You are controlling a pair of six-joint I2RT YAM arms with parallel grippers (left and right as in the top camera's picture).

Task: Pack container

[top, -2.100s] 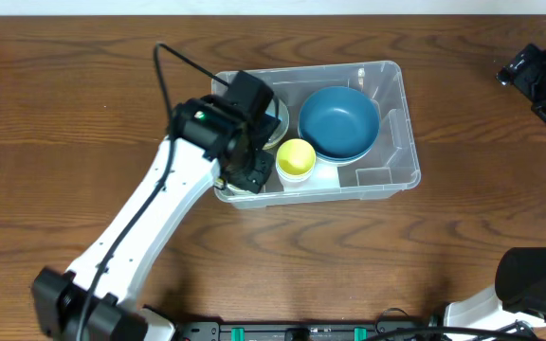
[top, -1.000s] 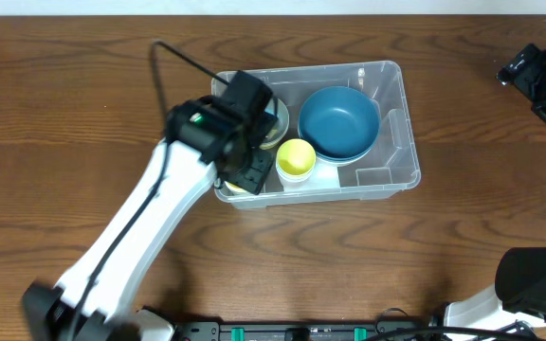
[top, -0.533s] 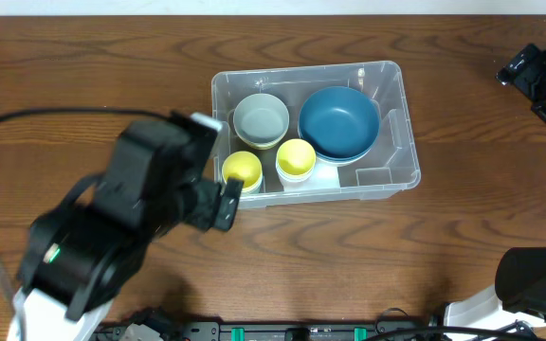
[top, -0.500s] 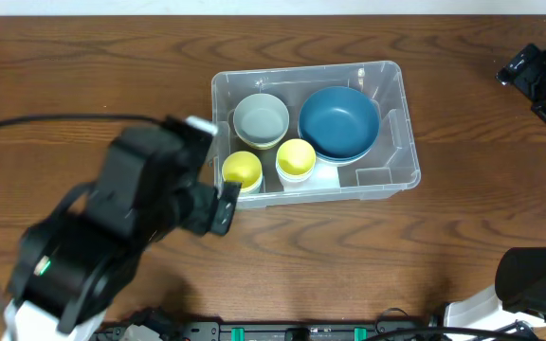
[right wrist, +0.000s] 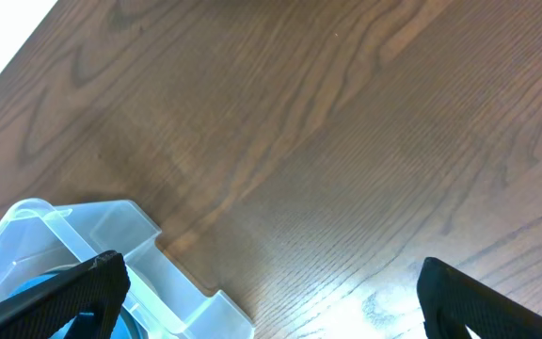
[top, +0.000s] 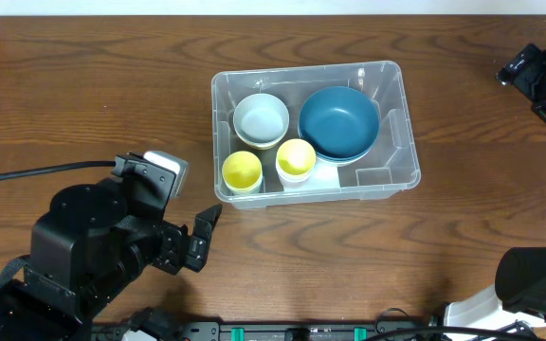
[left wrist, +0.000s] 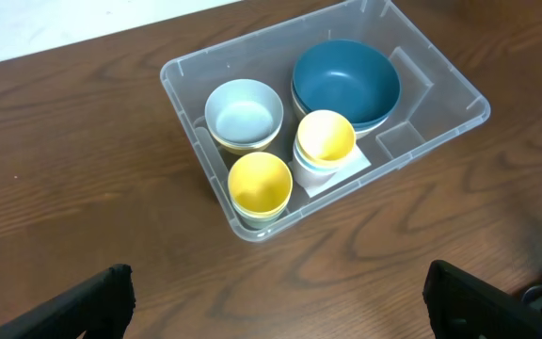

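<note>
you look to be at the tail of the packing step: your left end effector (top: 203,235) hangs over the bench (top: 83,85) with its fingers spread wide and nothing between them, and the container (top: 391,142) lies ahead of its fingertips and apart from them, so no contact is left to undo. your right end effector (right wrist: 269,299) is spread just as wide and empty, off beyond the container's far end, with only one clear corner of it showing beside its finger. inside the container, nearest your left fingertips, a yellow cup (top: 242,171) stands upright, with a pale bowl (top: 261,118) just beyond it; a second yellow cup (top: 296,157) sits atop what seems a nested stack, and the blue bowl (top: 338,121), the widest piece, fills the far half and appears to rest in another like it. no loose item shows on the bench, so i judge the load complete. the next move calls for little more than keeping both arms clear; if more pieces or a lid remain, they are out of view. the container is thin, clear, glossy plastic with rounded corners, a moulded notch (top: 373,175) and a pale label (left wrist: 339,177) on its floor. it will likely slide on the smooth wood-grain bench if nudged. the bowls and cups are round, smooth and plain.
</note>
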